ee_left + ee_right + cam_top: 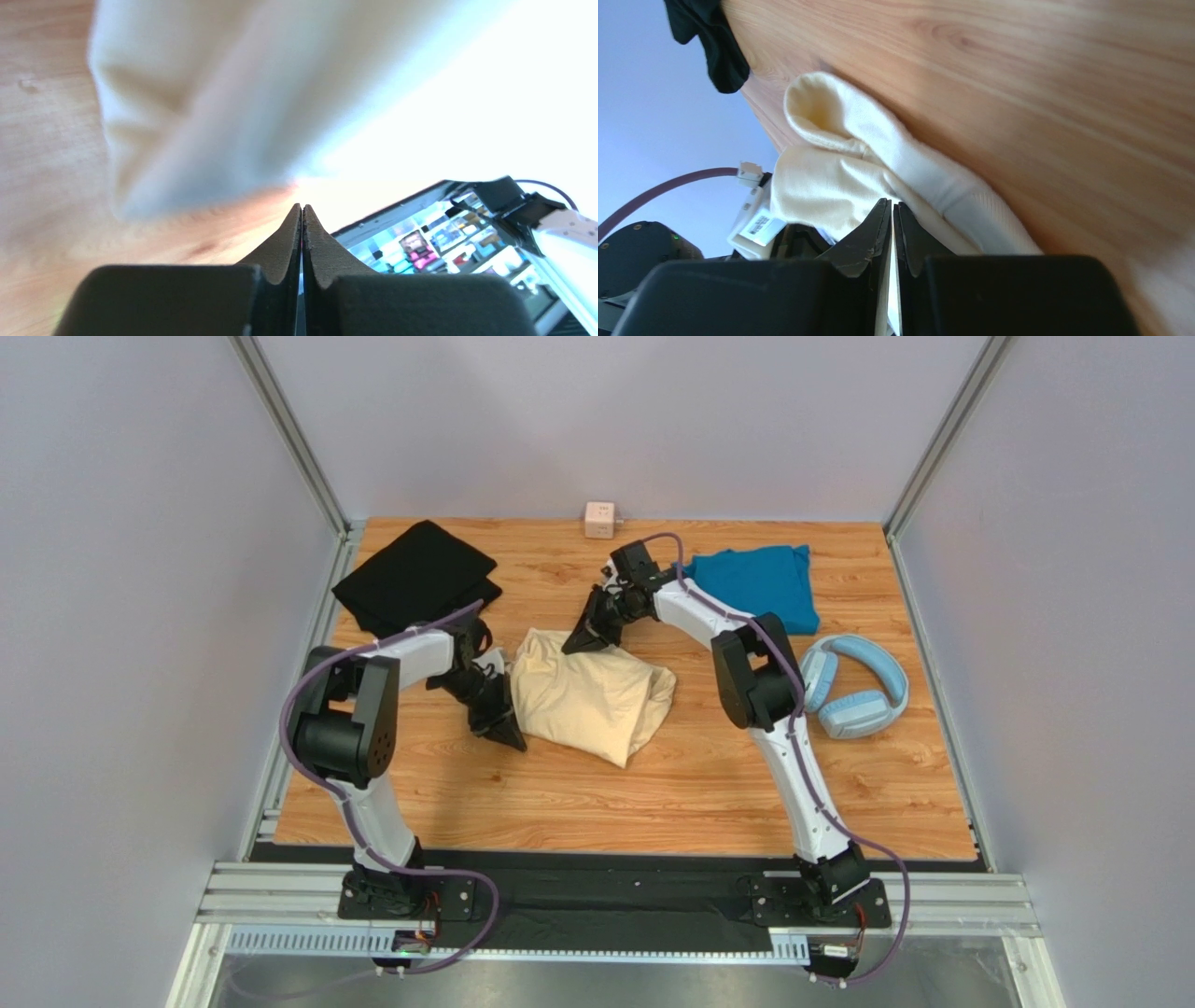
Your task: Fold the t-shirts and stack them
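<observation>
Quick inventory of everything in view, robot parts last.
cream-yellow t-shirt: 1, pale cream, loosely folded at table centre, between the two grippers
black t-shirt: 1, black, far-left corner, lying flat
teal t-shirt: 1, teal blue, far right, behind the right arm
headphones: 1, light blue, right edge, nearer than the teal t-shirt
cube: 1, pink, far edge at the middle
table: 1, wood grain, under everything
left gripper: 1, black, at the cream shirt's left edge, jaws shut, no cloth between them
right gripper: 1, black, at the cream shirt's far edge, jaws nearly together; whether it holds cloth is unclear
</observation>
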Controlling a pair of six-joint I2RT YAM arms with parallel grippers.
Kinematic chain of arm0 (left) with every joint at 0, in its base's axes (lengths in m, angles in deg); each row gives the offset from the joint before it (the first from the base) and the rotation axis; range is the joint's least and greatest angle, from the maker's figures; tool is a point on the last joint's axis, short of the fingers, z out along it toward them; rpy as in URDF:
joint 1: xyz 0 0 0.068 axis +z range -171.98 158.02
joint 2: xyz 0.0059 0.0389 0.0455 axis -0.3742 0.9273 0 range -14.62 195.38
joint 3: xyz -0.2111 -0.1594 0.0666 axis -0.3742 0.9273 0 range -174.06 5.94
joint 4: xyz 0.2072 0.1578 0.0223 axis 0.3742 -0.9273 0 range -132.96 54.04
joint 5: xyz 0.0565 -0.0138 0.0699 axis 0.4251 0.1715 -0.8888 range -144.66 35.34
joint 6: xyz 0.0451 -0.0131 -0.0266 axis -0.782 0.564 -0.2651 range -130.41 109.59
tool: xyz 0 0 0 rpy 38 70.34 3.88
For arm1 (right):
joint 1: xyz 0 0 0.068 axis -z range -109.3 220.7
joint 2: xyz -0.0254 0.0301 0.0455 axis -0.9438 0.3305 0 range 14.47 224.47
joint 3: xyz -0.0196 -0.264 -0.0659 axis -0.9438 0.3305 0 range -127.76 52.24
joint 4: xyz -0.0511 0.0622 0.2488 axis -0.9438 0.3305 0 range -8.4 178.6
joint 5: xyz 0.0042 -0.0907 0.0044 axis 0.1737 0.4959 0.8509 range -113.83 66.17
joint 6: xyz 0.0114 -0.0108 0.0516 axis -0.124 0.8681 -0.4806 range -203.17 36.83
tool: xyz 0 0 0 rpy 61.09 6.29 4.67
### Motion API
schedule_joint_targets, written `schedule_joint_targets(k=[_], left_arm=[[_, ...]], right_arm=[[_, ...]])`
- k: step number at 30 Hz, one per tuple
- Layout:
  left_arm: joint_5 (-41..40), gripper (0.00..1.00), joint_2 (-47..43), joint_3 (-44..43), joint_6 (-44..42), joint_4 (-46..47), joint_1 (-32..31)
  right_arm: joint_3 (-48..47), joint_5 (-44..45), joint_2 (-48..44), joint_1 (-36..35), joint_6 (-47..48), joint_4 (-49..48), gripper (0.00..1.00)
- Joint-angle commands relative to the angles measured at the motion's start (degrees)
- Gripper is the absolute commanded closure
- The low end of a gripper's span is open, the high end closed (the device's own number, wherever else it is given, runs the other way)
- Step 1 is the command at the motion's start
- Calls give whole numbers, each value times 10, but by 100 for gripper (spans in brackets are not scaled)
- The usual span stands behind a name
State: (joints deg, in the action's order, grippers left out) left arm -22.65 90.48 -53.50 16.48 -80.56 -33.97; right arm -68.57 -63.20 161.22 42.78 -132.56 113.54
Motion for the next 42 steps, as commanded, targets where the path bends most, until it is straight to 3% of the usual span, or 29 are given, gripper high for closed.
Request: schedule_joint_targets(k=[1,4,5,6,10,14,19,29,35,42], left_arm=[[18,90,-61,-67,-10,-32,-2],[-13,80,-82,-123,-26,-62,5],[-27,69,-95,-134,-27,-64,17],[-32,66,-101,-155,-26,-58,26],[-22,65,-85,-199,-27,-53,78],[22,64,-6,-230,-64,-72,107],[53,59,33,-205,-85,-26,108],[143,58,91,-145,-68,63,114],[162,57,124,-141,-78,56,115],[253,44,150,-118,-40,105,115]], right_arm=[[14,-26,-96,13,8,-28,88],[27,-42,-113,12,-2,-40,86],[27,-48,-110,9,-5,-39,86],[24,-53,-101,7,-2,-33,86],[36,-61,-96,-8,38,17,86],[67,-55,-99,-34,78,72,87],[140,-27,-111,-48,93,84,87],[132,4,-63,-50,177,206,94],[135,8,-49,-49,209,237,94],[94,3,-13,-48,275,316,95]])
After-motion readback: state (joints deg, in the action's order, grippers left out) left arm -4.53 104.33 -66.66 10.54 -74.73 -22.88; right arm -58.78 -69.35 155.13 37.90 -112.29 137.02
